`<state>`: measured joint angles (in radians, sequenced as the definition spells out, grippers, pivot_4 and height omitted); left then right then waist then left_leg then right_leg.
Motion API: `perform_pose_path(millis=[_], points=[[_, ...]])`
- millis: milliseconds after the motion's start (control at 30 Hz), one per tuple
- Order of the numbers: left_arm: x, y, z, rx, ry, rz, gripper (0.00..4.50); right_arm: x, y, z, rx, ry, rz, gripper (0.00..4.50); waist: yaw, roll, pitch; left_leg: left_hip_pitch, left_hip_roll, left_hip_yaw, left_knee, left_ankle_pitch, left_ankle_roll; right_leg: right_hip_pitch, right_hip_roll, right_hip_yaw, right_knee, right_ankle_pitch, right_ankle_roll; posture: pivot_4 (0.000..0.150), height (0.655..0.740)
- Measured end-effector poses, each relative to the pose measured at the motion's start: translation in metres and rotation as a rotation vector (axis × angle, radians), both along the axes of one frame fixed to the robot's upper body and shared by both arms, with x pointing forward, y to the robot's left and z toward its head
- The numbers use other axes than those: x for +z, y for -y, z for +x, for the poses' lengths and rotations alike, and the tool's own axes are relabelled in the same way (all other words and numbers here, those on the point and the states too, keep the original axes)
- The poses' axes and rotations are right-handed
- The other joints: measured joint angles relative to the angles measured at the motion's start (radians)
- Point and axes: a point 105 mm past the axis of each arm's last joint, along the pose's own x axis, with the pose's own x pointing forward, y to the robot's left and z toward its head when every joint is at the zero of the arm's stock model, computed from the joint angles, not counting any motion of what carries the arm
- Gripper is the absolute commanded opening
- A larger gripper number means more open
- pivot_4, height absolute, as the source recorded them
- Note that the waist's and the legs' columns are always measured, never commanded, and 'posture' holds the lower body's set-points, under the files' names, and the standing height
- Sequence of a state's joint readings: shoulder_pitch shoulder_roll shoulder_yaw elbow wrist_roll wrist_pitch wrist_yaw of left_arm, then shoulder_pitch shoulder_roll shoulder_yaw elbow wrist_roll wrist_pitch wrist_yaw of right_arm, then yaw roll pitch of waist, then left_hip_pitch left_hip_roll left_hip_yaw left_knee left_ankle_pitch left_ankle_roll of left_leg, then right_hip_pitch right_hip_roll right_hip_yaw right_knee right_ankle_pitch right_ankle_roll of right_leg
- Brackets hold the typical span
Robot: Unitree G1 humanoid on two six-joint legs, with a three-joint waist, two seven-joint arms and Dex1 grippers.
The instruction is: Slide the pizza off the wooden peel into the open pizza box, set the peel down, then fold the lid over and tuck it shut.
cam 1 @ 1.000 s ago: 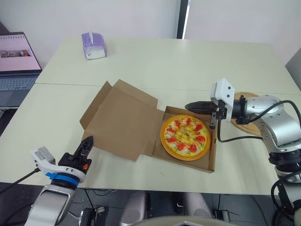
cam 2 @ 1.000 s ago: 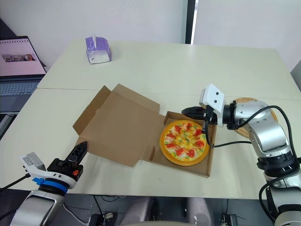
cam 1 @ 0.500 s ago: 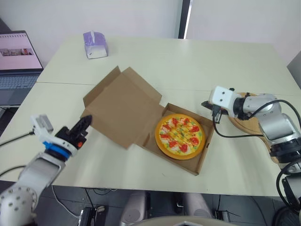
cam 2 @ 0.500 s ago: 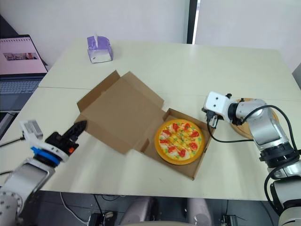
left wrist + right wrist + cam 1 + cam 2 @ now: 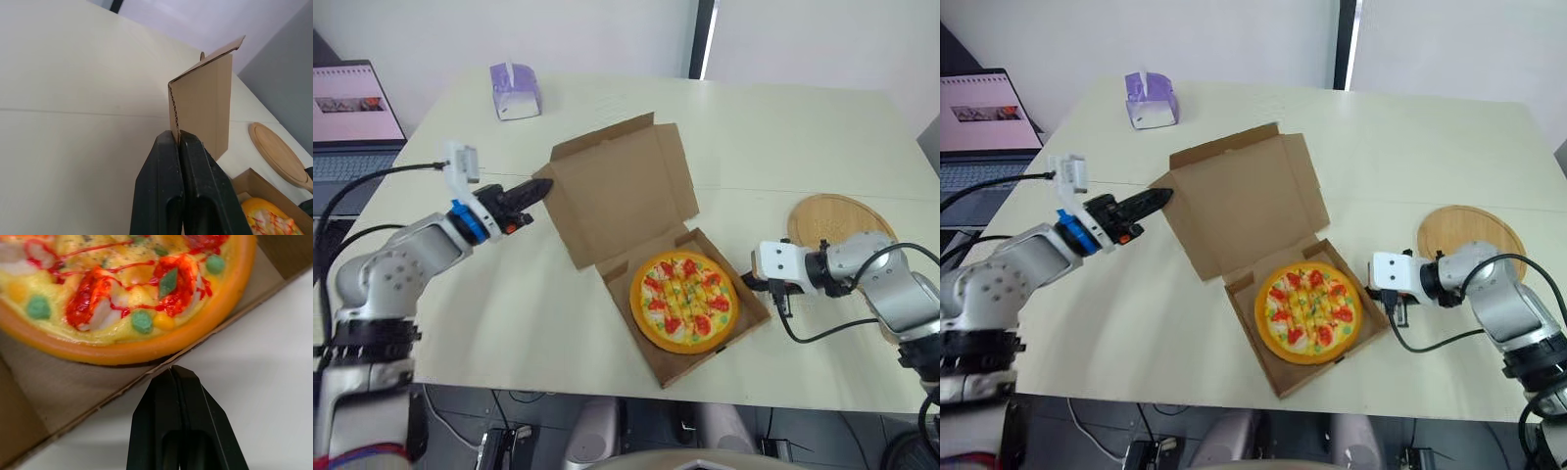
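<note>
Pizza (image 5: 683, 302): in pizza box (image 5: 744, 328) tray.
Right gripper (image 5: 177, 373): pinched together, empty, at the tray wall.
Left gripper (image 5: 177, 139): clamped on lid (image 5: 622, 191) edge; lid half raised.
Wooden peel (image 5: 837, 227): flat, beyond right arm.
Tissue box (image 5: 515, 91), laptop (image 5: 352, 117): far left.

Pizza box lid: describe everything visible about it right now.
The lid is plain brown corrugated cardboard, a square panel with narrow flaps along its edges. It stands raised from its hinge on the box base, roughly upright, not yet folded over the pizza. The left gripper is shut on a corner of its side edge.
</note>
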<state>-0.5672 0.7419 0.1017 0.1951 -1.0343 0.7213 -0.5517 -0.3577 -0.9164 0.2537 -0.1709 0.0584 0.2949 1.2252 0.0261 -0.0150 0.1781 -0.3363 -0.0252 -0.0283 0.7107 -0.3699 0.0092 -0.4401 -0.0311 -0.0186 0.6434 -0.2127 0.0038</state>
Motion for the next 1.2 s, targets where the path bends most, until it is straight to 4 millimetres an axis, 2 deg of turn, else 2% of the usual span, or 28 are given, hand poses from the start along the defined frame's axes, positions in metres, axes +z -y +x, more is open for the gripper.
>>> perform_pose_path(millis=[300, 567, 867, 1200], points=[[0.008, 0.047, 0.048, -0.149, 0.120, 0.114, 0.00, 0.004, 0.003, -0.026, -0.080, -0.050, 0.045, 0.03, -0.002, -0.001, 0.001, -0.005, -0.002, -0.002, 0.002, 0.001, -0.001, -0.003, -0.003, -0.004, 0.000, 0.001, 0.001, 0.150, 0.7251], [0.013, 0.074, 0.071, -0.176, 0.198, 0.176, 0.00, 0.011, 0.012, -0.021, -0.186, 0.005, 0.060, 0.03, -0.003, -0.002, 0.001, -0.010, -0.002, -0.004, 0.003, 0.001, -0.003, -0.008, -0.004, -0.005, 0.001, 0.001, 0.002, 0.150, 0.7251], [0.024, 0.087, 0.069, -0.205, 0.275, 0.145, 0.00, 0.039, 0.023, -0.012, -0.274, 0.068, 0.155, 0.03, -0.003, -0.002, 0.001, -0.011, -0.002, -0.004, 0.003, 0.002, -0.003, -0.008, -0.004, -0.005, 0.001, 0.001, 0.002, 0.150, 0.7251], [0.023, 0.087, 0.051, -0.180, 0.322, 0.122, 0.00, 0.028, 0.025, -0.011, -0.338, 0.087, 0.163, 0.03, -0.004, -0.002, 0.001, -0.011, -0.002, -0.004, 0.003, 0.002, -0.003, -0.009, -0.004, -0.004, 0.003, 0.001, 0.002, 0.150, 0.7251]])
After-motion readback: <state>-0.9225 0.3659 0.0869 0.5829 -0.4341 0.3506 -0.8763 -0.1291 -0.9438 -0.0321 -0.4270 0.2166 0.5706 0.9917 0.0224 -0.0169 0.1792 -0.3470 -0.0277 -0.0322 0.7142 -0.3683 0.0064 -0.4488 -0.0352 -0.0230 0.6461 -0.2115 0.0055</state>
